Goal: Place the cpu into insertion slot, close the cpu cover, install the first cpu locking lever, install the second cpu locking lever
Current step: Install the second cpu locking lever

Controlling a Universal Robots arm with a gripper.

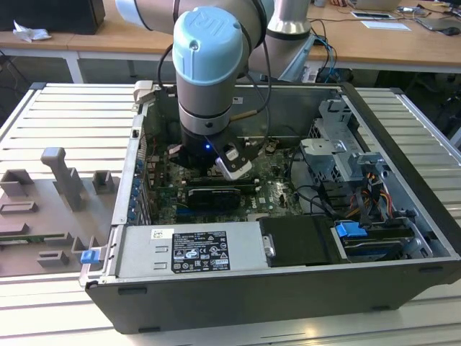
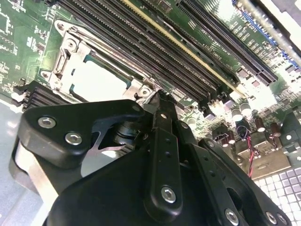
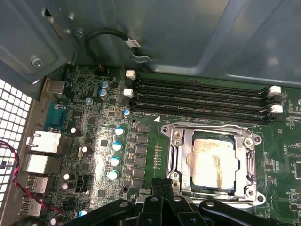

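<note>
First wrist view: pale square cpu (image 3: pixel 214 162) seated under silvery cover frame (image 3: pixel 181 157); black hand (image 3: pixel 162 184) pressed together.

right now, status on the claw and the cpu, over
Black claw shut, empty, at the socket's edge. Pale square cpu seated in the silver-rimmed insertion slot. Silvery metal cpu cover frame down around it. Nothing blocking.

In the exterior view the arm (image 1: pixel 209 79) hides the insertion slot. In the second wrist view the gripper (image 2: pixel 157 101) covers the near corner of the cpu cover (image 2: pixel 70 52). In the first wrist view its fingertips (image 3: pixel 162 184) overlap the cover's near edge.
</note>
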